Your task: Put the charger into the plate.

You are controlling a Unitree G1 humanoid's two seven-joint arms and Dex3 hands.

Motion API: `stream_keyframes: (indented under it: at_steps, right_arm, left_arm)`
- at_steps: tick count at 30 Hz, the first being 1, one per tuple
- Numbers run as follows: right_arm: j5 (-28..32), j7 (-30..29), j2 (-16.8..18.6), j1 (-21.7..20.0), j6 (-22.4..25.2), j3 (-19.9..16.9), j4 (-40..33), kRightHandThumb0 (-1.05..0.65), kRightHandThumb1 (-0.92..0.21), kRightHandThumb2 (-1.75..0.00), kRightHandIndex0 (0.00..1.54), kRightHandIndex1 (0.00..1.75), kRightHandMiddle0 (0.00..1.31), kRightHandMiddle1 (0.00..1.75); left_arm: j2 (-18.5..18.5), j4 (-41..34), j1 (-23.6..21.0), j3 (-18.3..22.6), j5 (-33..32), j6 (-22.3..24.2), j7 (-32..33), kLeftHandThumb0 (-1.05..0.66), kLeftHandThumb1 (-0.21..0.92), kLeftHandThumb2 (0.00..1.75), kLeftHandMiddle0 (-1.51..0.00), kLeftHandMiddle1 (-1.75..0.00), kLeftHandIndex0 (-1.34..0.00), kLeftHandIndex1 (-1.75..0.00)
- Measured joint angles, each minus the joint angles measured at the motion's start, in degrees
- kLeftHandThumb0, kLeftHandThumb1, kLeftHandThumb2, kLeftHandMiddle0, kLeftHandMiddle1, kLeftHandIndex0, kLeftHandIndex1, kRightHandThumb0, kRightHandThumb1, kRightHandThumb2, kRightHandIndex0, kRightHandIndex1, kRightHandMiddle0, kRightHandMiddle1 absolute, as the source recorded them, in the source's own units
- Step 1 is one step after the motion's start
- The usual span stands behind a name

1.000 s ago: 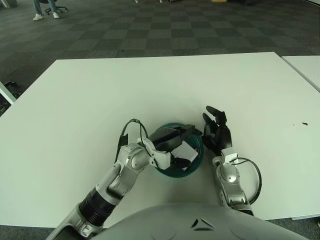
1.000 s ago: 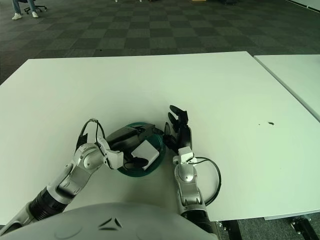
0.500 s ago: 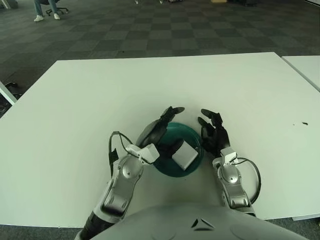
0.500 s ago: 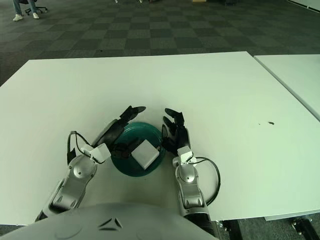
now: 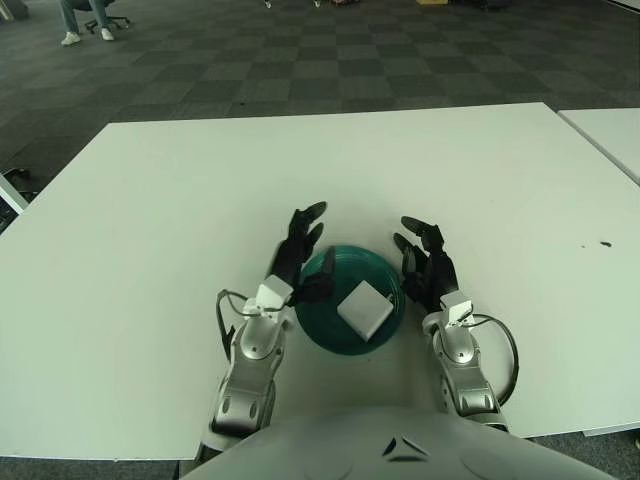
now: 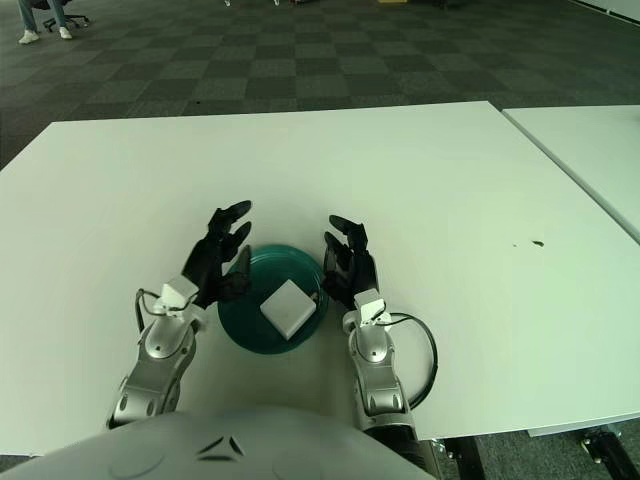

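One charger (image 5: 364,309) in plate (image 5: 340,343), between left hand (image 5: 300,250), right hand (image 5: 428,266)

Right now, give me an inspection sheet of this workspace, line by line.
Surface: white table, with a second white table just to its right.
Job's things: white charger lies inside the teal plate, well in from the near edge of the white table.
Clutter: a small dark speck far right; nothing else seen.
Hands: left hand at the plate's left rim, fingers spread, holding nothing; right hand at its right rim, also open.
Cables: black loops at the left wrist and right wrist.
Surroundings: dark checkered carpet; a person's feet by a chair base, far left.
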Motion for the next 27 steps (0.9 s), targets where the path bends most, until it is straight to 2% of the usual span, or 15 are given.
stream_keyframes:
  at_steps: [4, 10, 21, 27]
  right_arm:
    - [0.01, -0.03, 0.07, 0.36, 0.36, -0.11, -0.26, -0.70, -0.92, -0.89, 0.52, 0.03, 0.01, 0.86]
    - [0.00, 0.25, -0.13, 0.59, 1.06, -0.01, -0.85, -0.70, -0.92, -0.89, 0.51, 0.02, 0.00, 0.85]
    - [0.01, 1.02, -0.51, 1.80, 1.82, 0.13, -2.53, -0.71, -0.92, -0.89, 0.52, 0.02, 0.01, 0.84]
    - [0.02, 1.63, -0.59, 2.98, 2.49, 0.10, -3.95, -0.71, -0.92, -0.88, 0.53, 0.03, 0.02, 0.85]
  left_arm:
    - [-0.44, -0.02, 2.14, 2.70, -2.34, 0.08, 2.60, -0.94, 0.92, 1.04, -0.42, -0.03, 0.00, -0.75]
    - [-0.17, 0.26, 3.01, 3.31, -3.54, 0.56, 3.40, -0.94, 0.92, 1.04, -0.45, -0.04, -0.02, -0.78]
    - [4.00, 7.65, 2.47, 6.47, -4.49, -3.76, 1.72, -0.92, 0.92, 1.03, -0.43, -0.02, -0.02, -0.78]
    - [4.95, 10.43, 2.31, 7.54, -5.64, -7.15, 0.65, -0.91, 0.92, 1.05, -0.41, 0.00, -0.01, -0.77]
